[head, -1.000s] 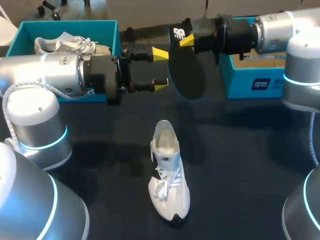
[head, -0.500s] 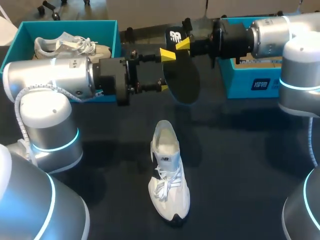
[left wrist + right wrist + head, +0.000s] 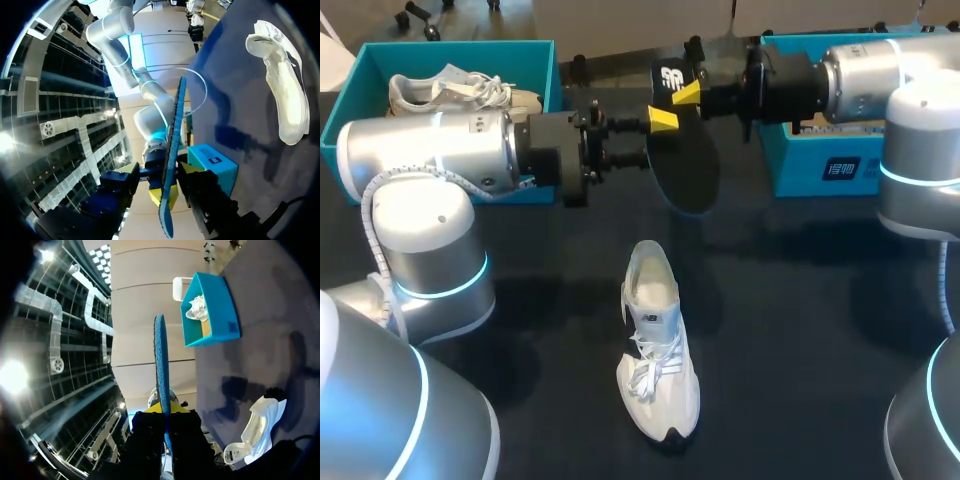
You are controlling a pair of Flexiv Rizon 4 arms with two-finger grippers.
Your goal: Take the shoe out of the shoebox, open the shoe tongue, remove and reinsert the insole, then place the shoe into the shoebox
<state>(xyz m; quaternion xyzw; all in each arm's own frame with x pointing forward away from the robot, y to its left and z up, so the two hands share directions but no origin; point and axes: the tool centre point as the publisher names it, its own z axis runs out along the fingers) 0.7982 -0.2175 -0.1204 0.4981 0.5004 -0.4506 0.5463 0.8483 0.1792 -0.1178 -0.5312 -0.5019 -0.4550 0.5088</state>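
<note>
Both claws are on the insole (image 3: 685,165), which is held in the air over the far middle of the surface (image 3: 800,330), black top face toward the head camera. My right claw (image 3: 683,92) comes in from the far right and is clamped tight on the insole's logo end. My left claw (image 3: 660,133) comes in from the left and is narrowed down on the same insole right next to that grip. In the left wrist view its yellow pads (image 3: 156,194) sit against both faces, so it grips too. The insole shows edge-on and blue in both wrist views.

The white sneaker (image 3: 657,340) stands on its sole near the middle of the surface, toe toward the near edge, mouth toward the far edge, laced, nothing touching it. The teal shoebox (image 3: 548,75) is at the far left corner, open, with a second white sneaker (image 3: 450,88) inside. A second teal box (image 3: 820,165) is at the far right edge, contents unclear.
</note>
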